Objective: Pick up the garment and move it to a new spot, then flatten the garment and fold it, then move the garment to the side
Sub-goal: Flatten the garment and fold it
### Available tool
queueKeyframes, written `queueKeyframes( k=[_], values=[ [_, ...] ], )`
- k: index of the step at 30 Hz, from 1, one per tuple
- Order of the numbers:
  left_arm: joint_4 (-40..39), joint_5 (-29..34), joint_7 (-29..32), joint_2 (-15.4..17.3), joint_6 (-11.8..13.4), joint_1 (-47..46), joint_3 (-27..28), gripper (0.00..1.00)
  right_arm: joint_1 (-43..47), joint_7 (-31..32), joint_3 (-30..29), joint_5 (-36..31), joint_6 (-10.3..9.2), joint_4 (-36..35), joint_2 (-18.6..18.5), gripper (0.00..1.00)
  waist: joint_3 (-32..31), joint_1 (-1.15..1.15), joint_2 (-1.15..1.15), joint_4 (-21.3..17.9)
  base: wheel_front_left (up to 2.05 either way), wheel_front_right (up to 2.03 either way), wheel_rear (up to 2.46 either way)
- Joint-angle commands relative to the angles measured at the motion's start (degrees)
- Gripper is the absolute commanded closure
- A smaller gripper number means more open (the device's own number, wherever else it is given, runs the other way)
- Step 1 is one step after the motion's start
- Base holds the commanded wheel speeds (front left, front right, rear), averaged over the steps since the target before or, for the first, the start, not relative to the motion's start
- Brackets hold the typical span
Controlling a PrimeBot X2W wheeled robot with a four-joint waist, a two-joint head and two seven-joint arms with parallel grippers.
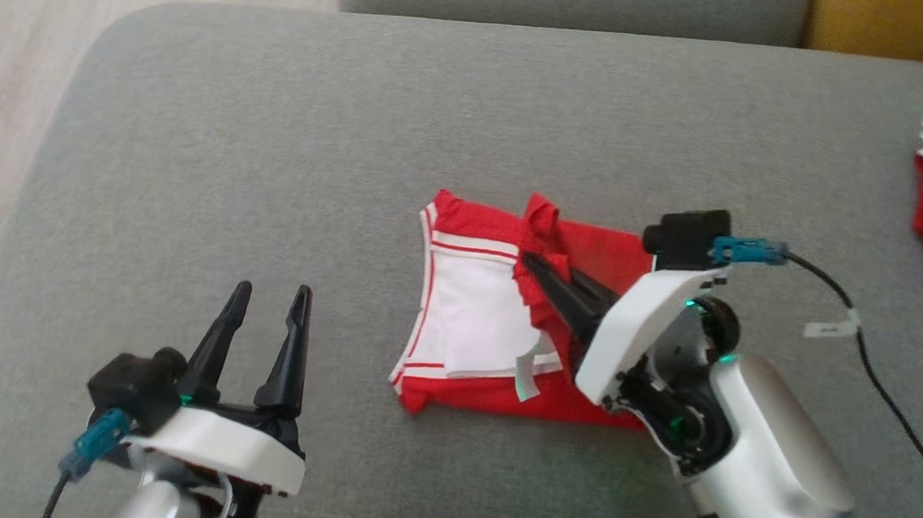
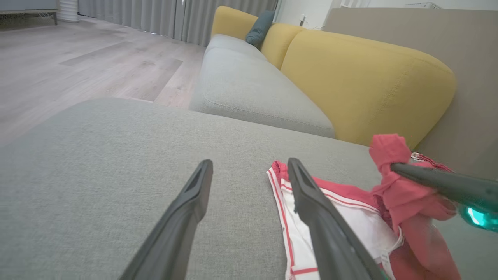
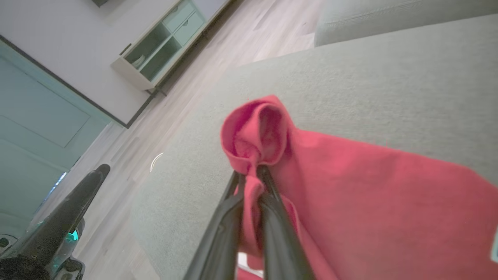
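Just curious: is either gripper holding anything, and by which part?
The right gripper pinches a bunched fold of the red garment; the left gripper holds nothing.

You see the left gripper [image 2: 249,162] with its two dark fingers spread apart above the grey cushion [image 2: 97,175], gripping nothing. In this view its right-hand finger overlaps the edge of the red-and-white garment [image 2: 362,212], which lies on the cushion at the lower right. The right gripper [image 2: 395,168] enters from the right edge, pinched on a raised bunch of the red fabric. Behind, note a grey sofa seat [image 2: 249,89], a yellow backrest [image 2: 365,77] and a wooden floor [image 2: 78,66].
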Motion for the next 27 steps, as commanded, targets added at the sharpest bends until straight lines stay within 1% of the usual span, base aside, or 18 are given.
queueKeyframes(
  k=[1,6,11,12,13,14,15,22,27],
  values=[
    [-1.3,0.8,-0.7,0.0,-0.3,-2.6,1.7,0.00,-3.8,-1.3,2.2,1.3,0.37,0.9,1.5,1.00,0.1,0.00,0.00,2.5,0.00,0.00,0.00],
    [-0.9,1.0,-0.7,-0.6,-0.7,-3.1,1.5,0.00,-5.9,-3.1,4.5,2.6,0.37,5.8,1.8,1.00,0.7,0.00,0.00,4.8,0.00,0.00,0.00],
    [-0.5,1.3,-0.7,-1.3,-1.0,-3.4,1.4,0.00,-8.3,-6.0,7.2,6.3,0.37,10.8,1.9,1.00,1.1,0.00,0.00,6.3,0.00,0.00,0.00],
    [-0.4,1.4,-0.7,-1.4,-1.1,-3.5,1.5,0.00,-8.9,-6.7,7.8,6.9,0.37,11.9,1.9,0.96,1.2,0.00,0.00,6.5,0.00,0.00,0.00],
    [-0.3,1.4,-0.7,-1.4,-1.2,-3.5,1.5,0.00,-9.5,-7.5,8.3,7.6,0.37,13.0,1.9,0.71,1.2,0.00,0.00,6.6,0.00,0.00,0.00],
    [-0.2,1.5,-0.7,-1.5,-1.2,-3.6,1.5,0.00,-10.0,-8.2,9.0,8.2,0.37,14.1,1.9,0.22,1.3,0.00,0.00,6.7,0.00,0.00,0.00],
    [-0.2,1.5,-0.7,-1.6,-1.3,-3.6,1.6,0.00,-10.6,-9.1,9.5,8.8,0.37,15.1,1.9,0.00,1.3,0.00,0.00,6.8,0.00,0.00,0.00],
    [0.1,1.8,-0.7,-2.0,-1.5,-3.5,1.9,0.00,-13.8,-14.1,12.5,12.7,0.37,18.2,1.9,0.00,1.3,0.00,0.00,6.1,0.00,0.00,0.00],
    [-0.1,2.1,-0.7,-2.0,-1.6,-3.4,2.3,0.00,-16.1,-18.6,12.1,13.4,0.37,20.3,1.9,0.00,1.4,0.00,0.00,4.5,0.00,0.00,0.00]
  ],
)
